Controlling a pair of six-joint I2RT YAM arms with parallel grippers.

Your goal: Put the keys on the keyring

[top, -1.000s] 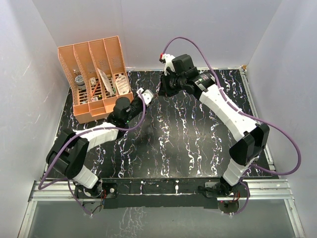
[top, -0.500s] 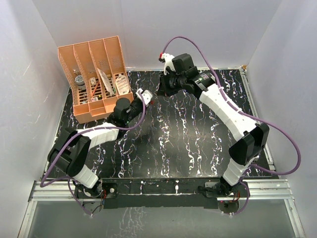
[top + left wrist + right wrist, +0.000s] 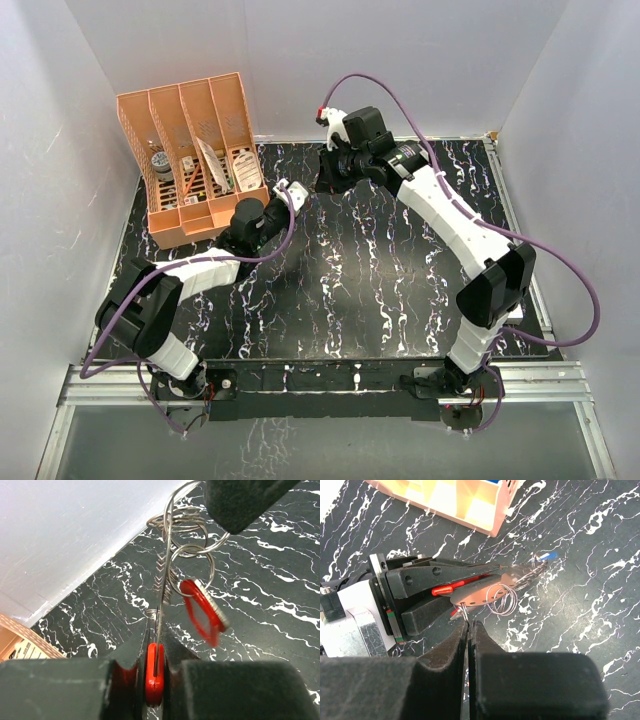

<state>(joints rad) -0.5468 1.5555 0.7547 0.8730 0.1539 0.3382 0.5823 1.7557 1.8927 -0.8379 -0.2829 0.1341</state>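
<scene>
Over the marbled worktop (image 3: 260, 570), left end effector (image 3: 154, 665) pinches a small red piece, right end effector (image 3: 469, 625) a silver wire ring (image 3: 186, 524); threading seems under way, needing steady sliding.

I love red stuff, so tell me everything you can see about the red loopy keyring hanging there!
The keyring is an oval loop, open in the middle: a shiny red strip curves round one side, a whitish-grey band edges the other. It looks like plastic or coated metal. It hangs tilted in the air above the black marbled table, threaded on the silver wire rings, the only things seen touching it. Its lower end is blurred. No jaws hold it.
</scene>
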